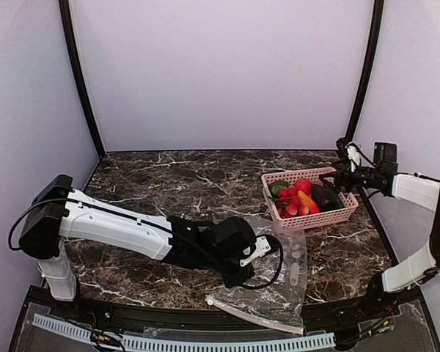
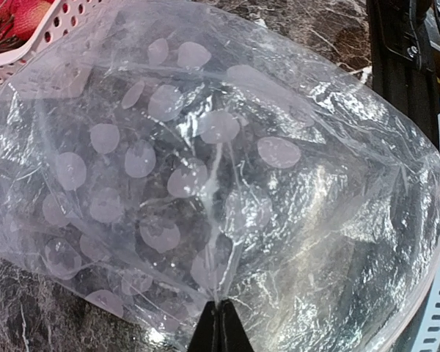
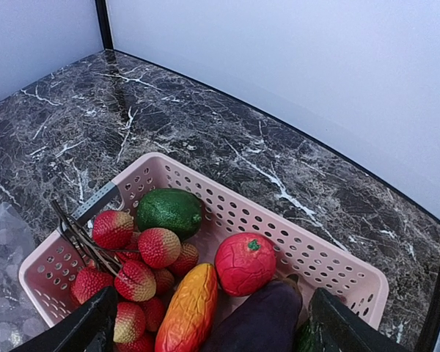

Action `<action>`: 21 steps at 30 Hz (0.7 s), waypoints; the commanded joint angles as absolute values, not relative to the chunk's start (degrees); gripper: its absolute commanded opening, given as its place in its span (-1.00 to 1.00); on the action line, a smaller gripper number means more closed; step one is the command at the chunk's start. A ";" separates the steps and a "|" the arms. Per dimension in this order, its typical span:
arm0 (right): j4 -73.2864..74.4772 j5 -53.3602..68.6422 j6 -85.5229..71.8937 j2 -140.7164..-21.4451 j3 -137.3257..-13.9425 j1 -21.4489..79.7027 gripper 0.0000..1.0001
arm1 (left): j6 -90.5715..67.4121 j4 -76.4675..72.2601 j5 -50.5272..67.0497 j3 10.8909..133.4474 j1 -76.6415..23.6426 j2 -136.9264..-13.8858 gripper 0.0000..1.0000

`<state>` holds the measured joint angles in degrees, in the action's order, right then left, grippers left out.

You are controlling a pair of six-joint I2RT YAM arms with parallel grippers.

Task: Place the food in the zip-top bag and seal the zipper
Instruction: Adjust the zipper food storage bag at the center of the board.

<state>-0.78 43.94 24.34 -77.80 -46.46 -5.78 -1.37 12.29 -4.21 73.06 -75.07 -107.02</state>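
The clear zip-top bag (image 1: pixel 282 268) with pale dots lies crumpled near the table's front edge. Its zipper (image 1: pixel 253 315) runs along the near end. My left gripper (image 1: pixel 243 273) is shut on a pinched fold of the bag's film (image 2: pixel 205 161), its black fingertips (image 2: pixel 220 323) pressed together. The food lies in the pink basket (image 1: pixel 310 198): a green piece (image 3: pixel 169 211), a round red piece (image 3: pixel 245 262), an orange piece (image 3: pixel 187 308), a dark purple eggplant (image 3: pixel 268 323) and a bunch of red fruits (image 3: pixel 136 268). My right gripper (image 3: pixel 216 334) hangs open above the basket (image 3: pixel 279 220), its fingers apart over the fruit.
The basket's corner (image 2: pixel 51 29) touches the bag's far edge. A white perforated strip (image 1: pixel 183 341) runs along the table's near edge. Black frame poles (image 1: pixel 81 81) and pale walls stand at the back and sides. The right arm's base (image 1: pixel 403 271) stands at the right edge.
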 commanded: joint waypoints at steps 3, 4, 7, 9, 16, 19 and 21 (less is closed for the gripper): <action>5.48 45.28 22.02 -80.89 -52.97 -4.04 0.66 | -6.88 17.36 -15.49 69.14 -72.94 -97.15 -0.98; 7.89 44.62 22.15 -81.99 -55.32 -3.01 0.63 | -9.17 17.95 -16.93 67.27 -72.55 -95.82 -0.98; 13.97 42.06 21.84 -85.91 -61.45 1.47 0.54 | -14.43 19.70 -22.63 61.23 -69.74 -88.36 -0.99; 16.52 40.95 20.21 -88.74 -65.08 3.81 0.49 | -18.87 20.30 -26.25 57.58 -67.88 -84.21 -0.99; 17.72 41.82 6.94 -96.51 -70.67 8.94 0.13 | -39.83 22.07 -38.18 48.75 -64.57 -75.30 -0.99; 18.77 37.82 8.27 -97.66 -71.46 12.47 0.13 | -40.83 17.62 -36.34 47.59 -63.70 -76.43 -0.99; 19.88 36.20 8.24 -98.80 -72.95 14.15 0.13 | -37.49 15.97 -33.19 49.45 -63.69 -79.17 -0.89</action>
<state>17.15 40.12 10.46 -97.38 -69.82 10.37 -35.16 19.20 -33.98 48.47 -64.14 -76.34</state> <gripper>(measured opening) 0.565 0.011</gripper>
